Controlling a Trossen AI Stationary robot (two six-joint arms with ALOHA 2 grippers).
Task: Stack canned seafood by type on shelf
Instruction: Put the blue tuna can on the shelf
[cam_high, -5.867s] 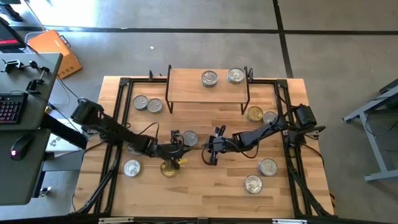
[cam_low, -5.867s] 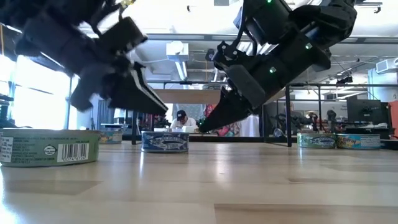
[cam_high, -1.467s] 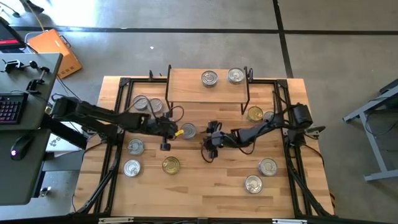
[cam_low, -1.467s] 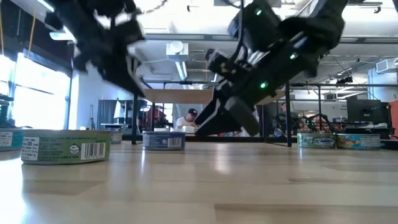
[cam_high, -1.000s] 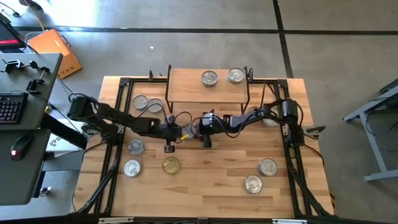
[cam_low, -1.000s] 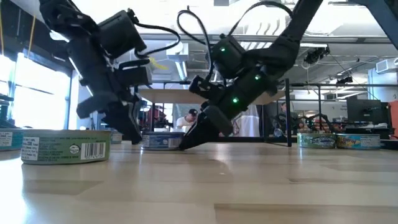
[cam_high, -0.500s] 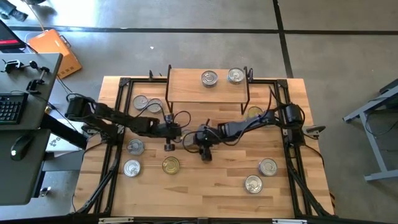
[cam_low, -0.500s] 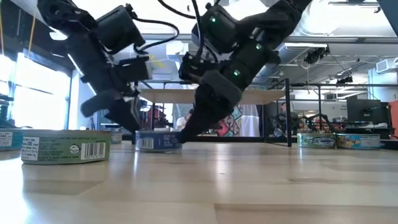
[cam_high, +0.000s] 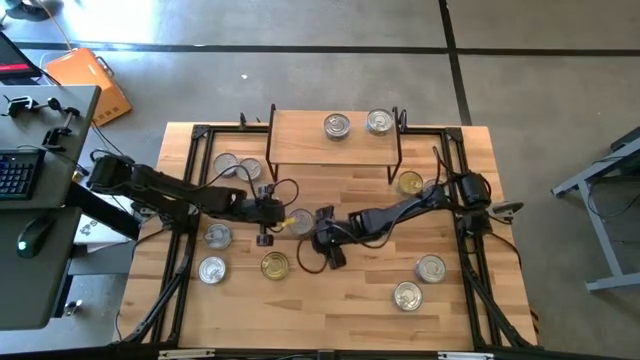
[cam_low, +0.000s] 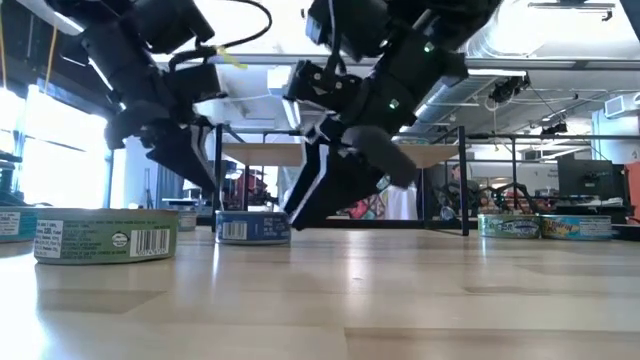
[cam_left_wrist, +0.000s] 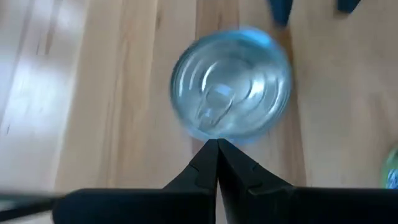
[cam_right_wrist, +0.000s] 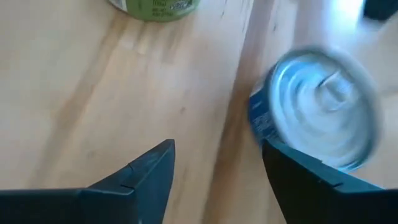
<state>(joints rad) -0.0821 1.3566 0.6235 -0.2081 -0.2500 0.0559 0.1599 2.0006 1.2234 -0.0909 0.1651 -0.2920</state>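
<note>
A silver-lidded can with a blue side label (cam_high: 301, 221) stands on the table in front of the shelf (cam_high: 335, 150), between my two grippers. My left gripper (cam_left_wrist: 216, 144) is shut, its tips at the can's rim on the table's left side. My right gripper (cam_right_wrist: 217, 144) is open and low over the table on the can's right; the can (cam_right_wrist: 317, 115) stands just beyond one fingertip, not between the fingers. Two silver-lidded cans (cam_high: 337, 126) (cam_high: 379, 122) stand on the shelf top. My left gripper's shut tips come slanting down from the table's left at the edge of the can's lid (cam_left_wrist: 214, 134); whether they touch it, I cannot tell. My right gripper has one finger (cam_right_wrist: 292, 171) right beside the can's blue side wall (cam_right_wrist: 261, 127); whether it touches, I cannot tell.
Other cans stand on the table: two (cam_high: 238, 167) beside the shelf's left legs, two silver (cam_high: 214, 252) and one gold (cam_high: 274, 265) at the near left, a gold (cam_high: 409, 183) and a silver one at the right, two (cam_high: 420, 282) at the near right. A green-labelled can (cam_low: 95, 240) stands close to the low camera.
My right gripper has moved only a little, and now sits low on the can's right side. The can has slid a little toward the left. My left gripper is now shut beside it.
</note>
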